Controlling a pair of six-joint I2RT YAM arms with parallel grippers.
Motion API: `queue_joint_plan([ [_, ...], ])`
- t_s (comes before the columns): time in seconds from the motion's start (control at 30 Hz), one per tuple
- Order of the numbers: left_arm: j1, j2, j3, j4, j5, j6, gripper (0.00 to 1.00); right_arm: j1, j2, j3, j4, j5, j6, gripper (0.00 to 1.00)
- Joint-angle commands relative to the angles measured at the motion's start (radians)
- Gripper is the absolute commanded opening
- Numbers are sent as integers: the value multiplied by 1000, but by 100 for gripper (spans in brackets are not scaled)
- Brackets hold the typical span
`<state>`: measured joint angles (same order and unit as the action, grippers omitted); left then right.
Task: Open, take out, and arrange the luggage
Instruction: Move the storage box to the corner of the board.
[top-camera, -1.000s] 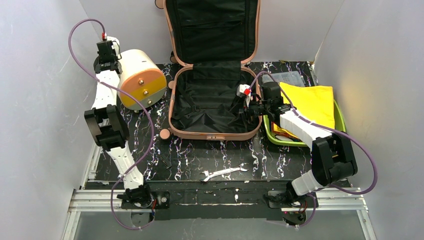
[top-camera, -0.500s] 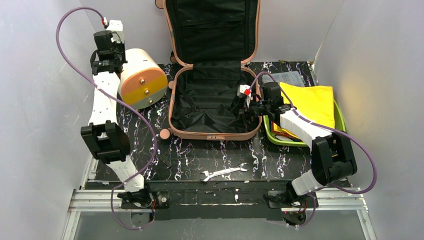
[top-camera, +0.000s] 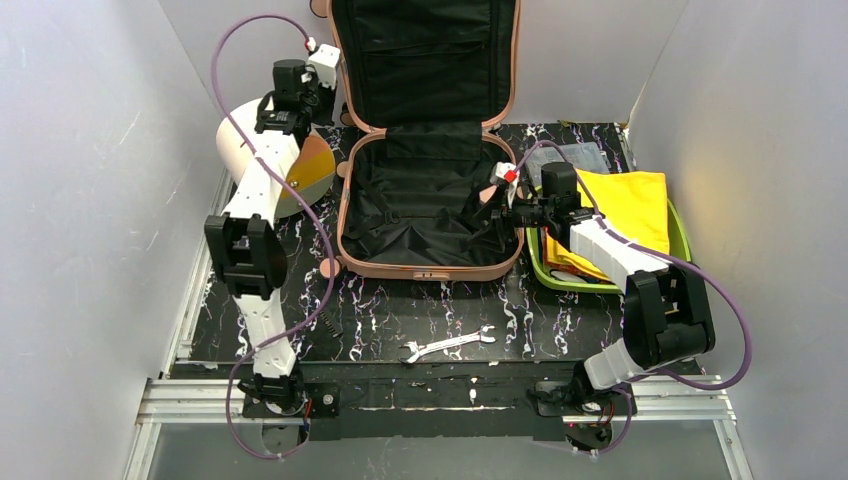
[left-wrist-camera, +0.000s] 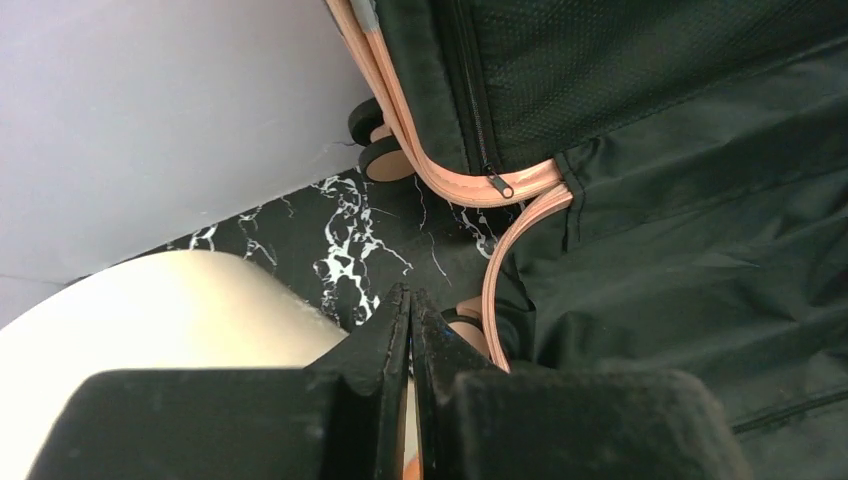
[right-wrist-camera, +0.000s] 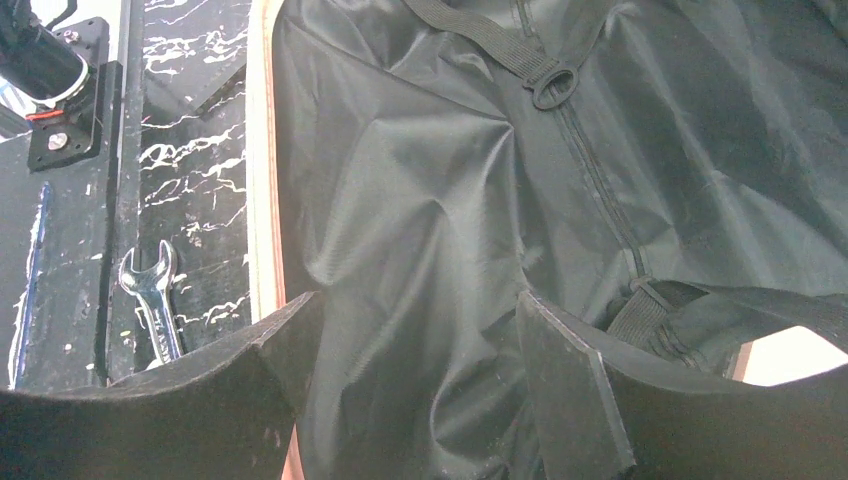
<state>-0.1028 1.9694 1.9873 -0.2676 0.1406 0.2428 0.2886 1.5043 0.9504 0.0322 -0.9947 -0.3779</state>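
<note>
I see the pink luggage (top-camera: 400, 215) lying open mid-table, its lid up against the back wall. The round box (top-camera: 232, 148) sits just left of it. My left gripper (left-wrist-camera: 410, 325) is pinched together on nothing, between them. My right gripper (right-wrist-camera: 418, 330) is spread apart over the black lining. A small wrench (top-camera: 447, 346) lies in front.

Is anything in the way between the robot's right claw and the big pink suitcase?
No, nothing visible. The right gripper hangs open right over the luggage, with only its bare black lining showing between the fingers. The wrench lies outside it, out of the way.
</note>
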Motion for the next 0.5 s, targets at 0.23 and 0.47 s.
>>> queue_joint_plan([
  [0.23, -43, 128, 130, -97, -82, 51, 0, -20, -17, -10, 59, -31, 24, 79],
  [0.47, -60, 91, 63, -206, -239, 117, 0, -20, -13, -9, 60, -39, 24, 79],
])
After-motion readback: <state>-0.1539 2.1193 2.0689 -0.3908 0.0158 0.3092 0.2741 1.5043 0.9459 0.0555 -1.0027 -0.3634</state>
